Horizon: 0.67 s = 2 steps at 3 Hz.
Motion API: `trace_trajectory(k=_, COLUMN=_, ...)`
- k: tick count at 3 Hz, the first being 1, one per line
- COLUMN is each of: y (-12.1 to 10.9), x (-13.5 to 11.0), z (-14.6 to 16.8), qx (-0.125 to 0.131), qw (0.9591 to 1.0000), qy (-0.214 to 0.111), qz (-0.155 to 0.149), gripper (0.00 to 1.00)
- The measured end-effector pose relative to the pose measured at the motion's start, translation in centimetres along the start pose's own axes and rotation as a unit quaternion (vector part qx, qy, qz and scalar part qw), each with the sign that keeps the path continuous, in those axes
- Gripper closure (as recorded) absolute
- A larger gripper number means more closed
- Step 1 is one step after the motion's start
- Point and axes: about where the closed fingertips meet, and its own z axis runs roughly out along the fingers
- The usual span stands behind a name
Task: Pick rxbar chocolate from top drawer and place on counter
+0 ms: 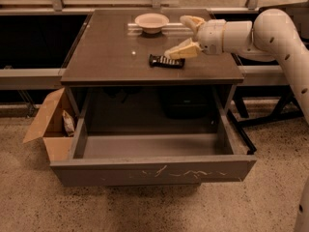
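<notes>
Rxbar chocolate (pixel 166 61) lies flat on the counter (pixel 106 52) toward the front edge, right of middle, clear of the bowl (pixel 151 21) at the back edge. Gripper (pixel 176 36) hovers just above, fingers spread wide, holding nothing; judged free to lift away. Top drawer (pixel 154 170) stands open.

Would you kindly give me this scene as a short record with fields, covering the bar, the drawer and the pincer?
rxbar chocolate: lying flat on the counter, in front of the bowl
top drawer: pulled open
pincer: open, over the counter just above the bar's right end, holding nothing
cardboard box: on the floor left of the drawer
</notes>
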Motion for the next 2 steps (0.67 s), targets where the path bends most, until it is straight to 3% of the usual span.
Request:
trace_trajectory(k=1, y=0.0, x=0.0, z=0.0, qx=0.0, qw=1.0, qy=0.0, qz=0.0, gripper=0.0)
trace_trajectory(k=2, y=0.7, x=-2.1, z=-1.1, qx=0.004, qw=0.9993, qy=-0.023, qz=-0.03, gripper=0.0)
